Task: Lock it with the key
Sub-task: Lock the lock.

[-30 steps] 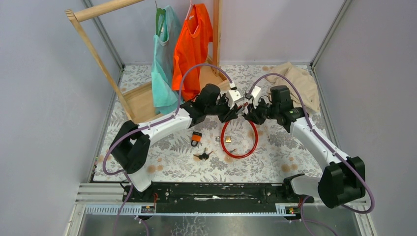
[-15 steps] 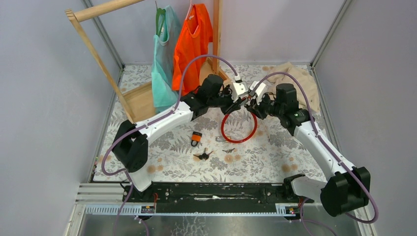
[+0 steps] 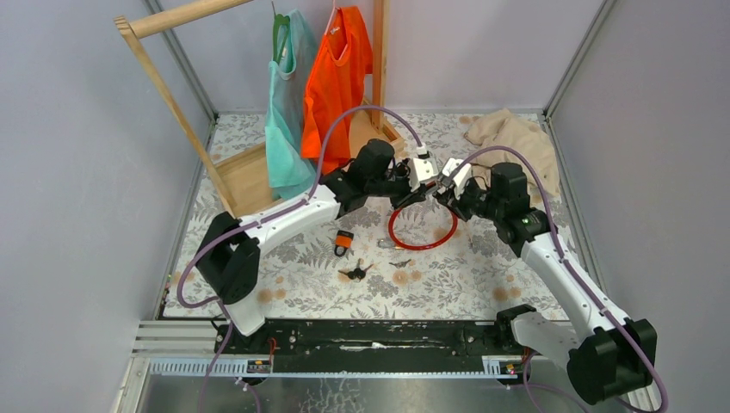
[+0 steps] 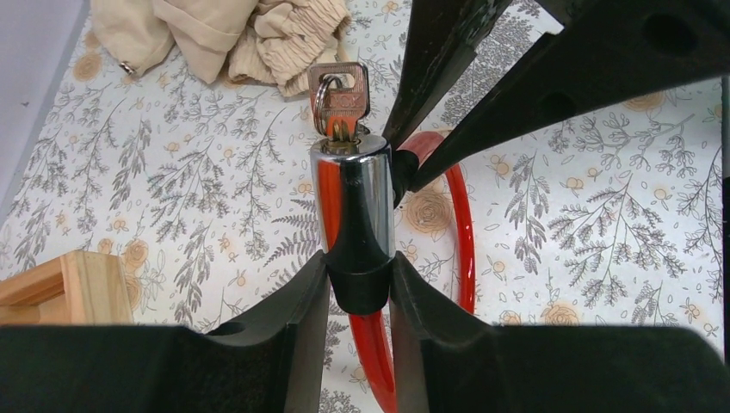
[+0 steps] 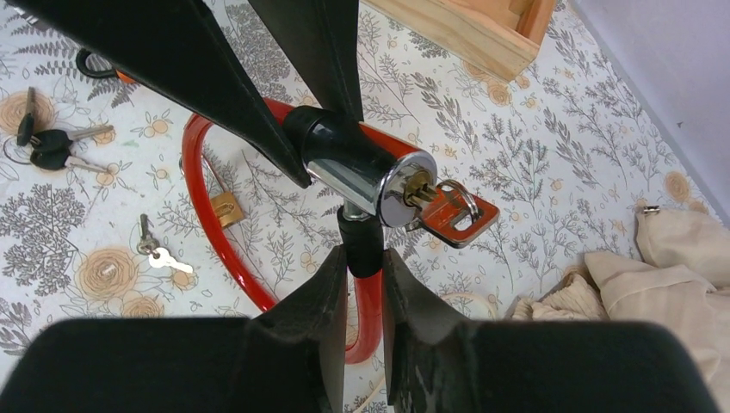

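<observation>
While both arms meet over mid-surface [image 3: 482, 275], the L gripper [image 4: 357, 288] is clamped on the black collar of the chrome lock cylinder [image 4: 353, 198]. The R gripper [image 5: 361, 267] pinches the red cable [image 4: 460, 224] at its black end sleeve, just under the cylinder. The key [image 5: 452, 213] sits in the keyhole, w/ a ring through its head. An orange padlock [image 3: 344, 241] & black keys [image 3: 355, 272] lie apart, nearer the arm bases.

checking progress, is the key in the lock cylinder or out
In: the flat metal key has its blade in the keyhole of the chrome cylinder on the red cable lock; only its head shows.
</observation>
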{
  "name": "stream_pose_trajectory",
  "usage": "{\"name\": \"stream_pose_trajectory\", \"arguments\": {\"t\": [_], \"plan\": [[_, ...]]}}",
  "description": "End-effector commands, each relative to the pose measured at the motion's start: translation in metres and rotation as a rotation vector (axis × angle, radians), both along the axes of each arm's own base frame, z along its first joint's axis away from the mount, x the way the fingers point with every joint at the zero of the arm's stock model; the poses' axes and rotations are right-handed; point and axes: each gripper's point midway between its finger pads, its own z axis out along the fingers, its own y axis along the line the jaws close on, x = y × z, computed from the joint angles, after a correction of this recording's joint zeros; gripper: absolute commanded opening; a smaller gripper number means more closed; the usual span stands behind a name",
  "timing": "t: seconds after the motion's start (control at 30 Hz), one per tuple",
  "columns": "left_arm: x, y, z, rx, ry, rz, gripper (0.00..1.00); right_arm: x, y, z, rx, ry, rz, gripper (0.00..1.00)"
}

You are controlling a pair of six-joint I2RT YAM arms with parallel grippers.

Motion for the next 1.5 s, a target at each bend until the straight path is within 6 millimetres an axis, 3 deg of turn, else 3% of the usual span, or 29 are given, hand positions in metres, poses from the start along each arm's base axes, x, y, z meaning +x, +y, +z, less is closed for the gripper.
{"name": "stream_pose_trajectory", "arguments": {"t": [0.0, 0.2, 0.43, 0.63, 0.83, 1.23, 1.47], "plan": [[-0.044, -0.017, -0.007, -0.019, 0.033, -0.132, 0.00, -0.004, 0.019, 0.037, 0.037, -0.189, 0.136, 0.00], [-0.054, -0.016, -0.008, -0.028, 0.058, -0.131, 0.00, -0.017, 0.018, 0.032, 0.044, -0.168, 0.149, 0.00], [-0.056, -0.014, -0.010, -0.040, 0.085, -0.106, 0.00, -0.019, 0.016, 0.024, 0.043, -0.149, 0.138, 0.08], [-0.057, -0.011, -0.012, -0.053, 0.099, -0.089, 0.00, -0.017, 0.011, 0.012, 0.030, -0.114, 0.099, 0.29], [-0.056, -0.008, -0.009, -0.065, 0.103, -0.085, 0.00, -0.018, 0.010, 0.001, 0.023, -0.082, 0.092, 0.41], [-0.050, 0.002, -0.008, -0.082, 0.101, -0.057, 0.00, -0.028, 0.004, -0.020, -0.022, -0.041, 0.103, 0.51], [-0.047, 0.005, -0.008, -0.093, 0.114, -0.045, 0.00, -0.029, 0.004, -0.020, -0.007, -0.029, 0.107, 0.52]]}}
